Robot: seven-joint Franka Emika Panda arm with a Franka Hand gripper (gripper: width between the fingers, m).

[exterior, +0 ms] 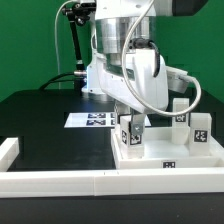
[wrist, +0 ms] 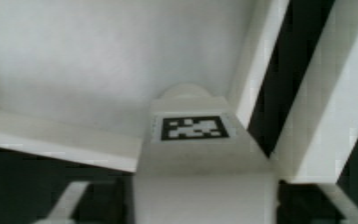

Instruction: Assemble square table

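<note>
The white square slab (exterior: 160, 152) lies underside up at the exterior view's right, and its rimmed inside (wrist: 87, 80) fills the wrist view. My gripper (exterior: 130, 120) is opening around a white block leg (exterior: 129, 133) with tags, upright over the slab's near left corner. In the wrist view the leg (wrist: 195, 140) runs out from between my fingers (wrist: 62, 205), tag facing the camera, close to the slab's rim (wrist: 261, 60). Whether the leg's tip touches the slab is hidden. Two more legs (exterior: 201, 128) (exterior: 178, 116) stand upright on the slab's right side.
The marker board (exterior: 88, 120) lies flat on the black table behind the slab. A long white rail (exterior: 60, 181) runs along the front edge and turns up at the exterior view's left (exterior: 8, 150). The arm's base (exterior: 100, 75) stands behind.
</note>
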